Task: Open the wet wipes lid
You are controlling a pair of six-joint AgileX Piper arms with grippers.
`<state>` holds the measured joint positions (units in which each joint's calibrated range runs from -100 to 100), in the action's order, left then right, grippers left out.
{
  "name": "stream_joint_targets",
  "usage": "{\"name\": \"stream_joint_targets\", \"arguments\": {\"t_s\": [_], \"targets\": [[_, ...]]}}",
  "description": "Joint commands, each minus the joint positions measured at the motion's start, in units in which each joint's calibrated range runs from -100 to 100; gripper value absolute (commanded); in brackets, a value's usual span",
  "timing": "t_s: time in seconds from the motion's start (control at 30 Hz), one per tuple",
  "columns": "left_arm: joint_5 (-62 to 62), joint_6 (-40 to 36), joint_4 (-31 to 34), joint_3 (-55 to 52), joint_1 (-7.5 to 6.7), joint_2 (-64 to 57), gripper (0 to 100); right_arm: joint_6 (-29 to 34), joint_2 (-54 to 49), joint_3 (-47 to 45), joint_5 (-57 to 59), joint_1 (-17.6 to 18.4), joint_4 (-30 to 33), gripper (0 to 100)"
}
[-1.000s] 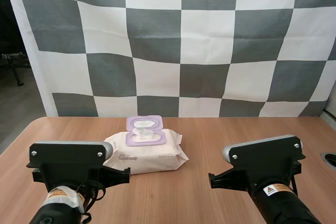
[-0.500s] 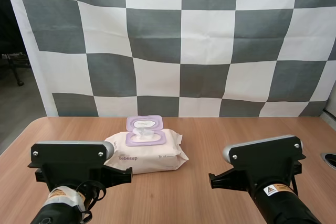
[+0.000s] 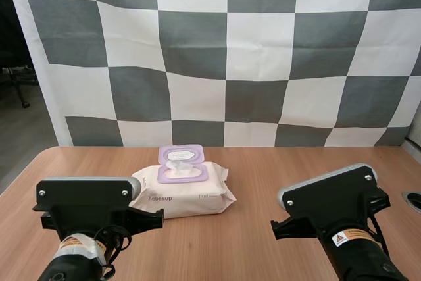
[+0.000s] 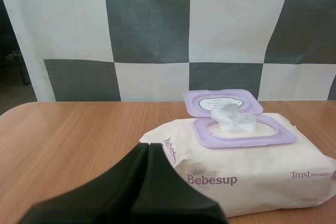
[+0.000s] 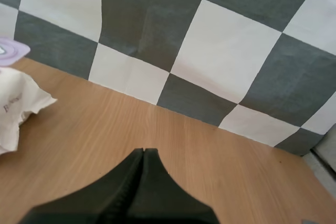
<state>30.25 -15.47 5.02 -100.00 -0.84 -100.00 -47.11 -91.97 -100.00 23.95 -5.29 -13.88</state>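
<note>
High view: the pack (image 3: 191, 197) lies flat on the worktop (image 3: 263, 176), left of centre, closer to my left arm (image 3: 85, 203) than to my right arm (image 3: 332, 203). Its printed long side faces the arm bases. The purple lid (image 3: 181, 154) is open, folded back toward the far side of the pack. A white wipe (image 3: 176, 165) pokes up out of the purple-rimmed opening. Both arms sit low at the near edge. The left one is just in front of the pack's near left corner. The right one is well apart from the pack, over bare wood.

Left wrist view: left pincer (image 4: 147, 148) is clenched on nothing, fingers pressed together into one dark wedge. The tips point at the pack's near end, beside the "Bebesup" print. I cannot tell whether they touch the wrapper. The lid stands clear of the opening, with the wipe crumpled in the gap.

Right wrist view: right pincer (image 5: 143, 151) is also clenched and empty, above bare worktop. One crimped end of the pack and a corner of the lid show off to its side, well apart from the tips.
</note>
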Motion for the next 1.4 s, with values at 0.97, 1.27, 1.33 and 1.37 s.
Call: {"name": "stream_joint_targets", "arguments": {"t_s": [0.97, 1.27, 1.33, 1.37], "targets": [[-0.09, -0.04, 0.15, 0.00, 0.01, 0.00, 0, 15.42, -0.03, 0.00, 7.80, 0.00, 9.65, 0], [-0.09, -0.04, 0.15, 0.00, 0.01, 0.00, 0, 11.46, -0.03, 0.00, 7.80, 0.00, 10.69, 0], [-0.09, -0.04, 0.15, 0.00, 0.01, 0.00, 0, 11.46, -0.03, 0.00, 7.80, 0.00, 10.69, 0], [-0.09, -0.04, 0.15, 0.00, 0.01, 0.00, 0, 11.46, -0.03, 0.00, 7.80, 0.07, 10.67, 0]]}}
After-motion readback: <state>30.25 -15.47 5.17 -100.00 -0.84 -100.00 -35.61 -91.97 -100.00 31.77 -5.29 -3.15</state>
